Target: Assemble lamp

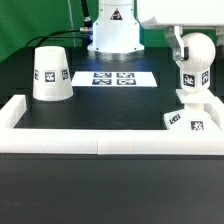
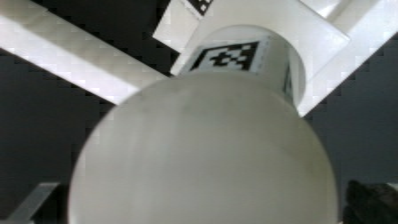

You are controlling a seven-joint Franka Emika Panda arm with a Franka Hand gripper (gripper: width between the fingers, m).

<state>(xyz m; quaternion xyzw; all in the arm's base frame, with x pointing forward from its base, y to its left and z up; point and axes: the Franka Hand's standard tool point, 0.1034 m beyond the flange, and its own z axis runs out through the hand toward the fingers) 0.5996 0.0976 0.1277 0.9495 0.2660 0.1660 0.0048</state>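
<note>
The white bulb (image 1: 190, 76) stands upright on the small square base (image 1: 183, 119) at the exterior view's right, close behind the front wall strip. My gripper (image 1: 194, 47) comes down from above and is open around the bulb's round head. In the wrist view the bulb's round head (image 2: 205, 150) fills the picture between the jaws, with its black tag (image 2: 228, 57) beyond it. My fingertips are hidden there. The cone shade (image 1: 51, 73) stands alone at the exterior view's left.
The marker board (image 1: 113, 78) lies flat at the middle back, in front of the arm's base (image 1: 112, 35). A long white wall strip (image 1: 100, 142) runs along the front and turns up at both ends; it also shows in the wrist view (image 2: 71, 50).
</note>
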